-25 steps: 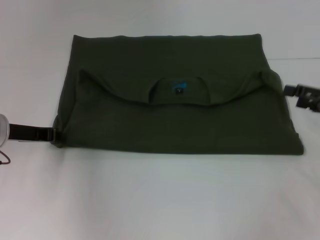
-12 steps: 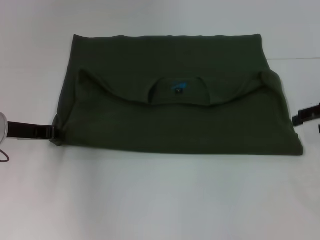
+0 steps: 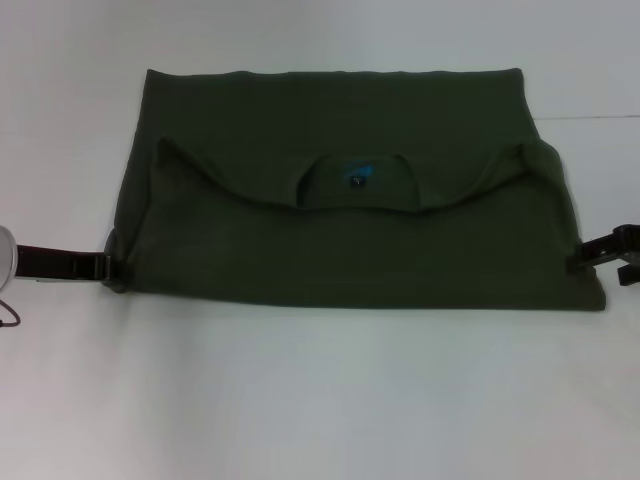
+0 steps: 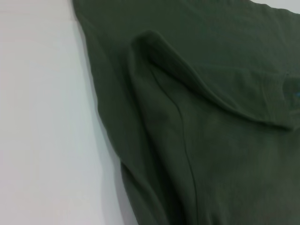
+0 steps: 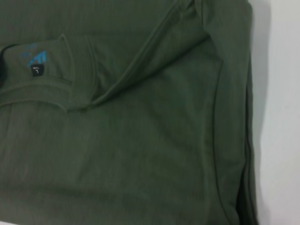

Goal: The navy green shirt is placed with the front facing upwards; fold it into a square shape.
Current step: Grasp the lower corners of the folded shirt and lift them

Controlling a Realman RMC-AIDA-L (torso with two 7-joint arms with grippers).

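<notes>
The navy green shirt lies flat on the white table, folded across into a wide rectangle. Its collar and small blue neck label show at the middle. My left gripper reaches in from the left and meets the shirt's near left corner. My right gripper comes in from the right and sits against the shirt's right edge, near its front corner. The left wrist view shows the folded sleeve edge of the shirt beside bare table. The right wrist view shows the shirt with the label and its right edge.
White table stretches wide in front of the shirt and in narrower strips on either side. A thin dark cable loops at the far left edge.
My right gripper has moved toward me along the shirt's right side and now sits at its edge near the front corner. The left gripper and the shirt have not moved.
</notes>
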